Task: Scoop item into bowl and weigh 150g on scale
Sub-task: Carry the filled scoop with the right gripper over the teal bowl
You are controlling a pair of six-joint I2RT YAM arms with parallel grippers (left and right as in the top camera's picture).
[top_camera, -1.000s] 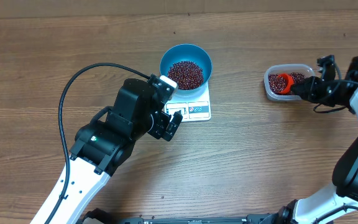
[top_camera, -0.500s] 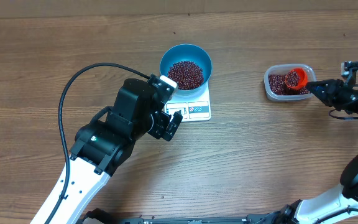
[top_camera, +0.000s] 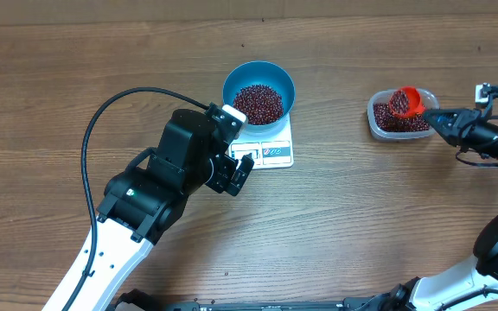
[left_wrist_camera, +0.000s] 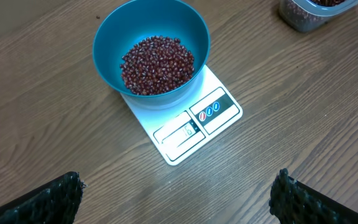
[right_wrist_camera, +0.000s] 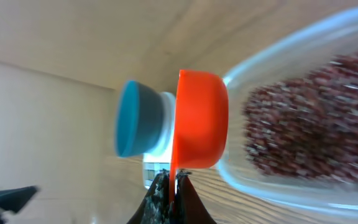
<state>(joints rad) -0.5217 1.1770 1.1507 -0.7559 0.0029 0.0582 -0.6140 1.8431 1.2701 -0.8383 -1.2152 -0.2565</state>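
- The blue bowl (top_camera: pixel 258 71), partly filled with beans (top_camera: pixel 258 102), is seated on the far part of the scale (top_camera: pixel 272 153). The scale's display edge is left uncovered on the near side.
- The left gripper (top_camera: pixel 240 169) is held empty, jaws wide apart, just near-left of the scale.
- The right gripper (top_camera: pixel 437 121) is clamped on an orange scoop (top_camera: pixel 405 102), which is held over the far rim of the clear tub (top_camera: pixel 402 131).
- Open table (top_camera: pixel 335 190) is seen between scale and tub.
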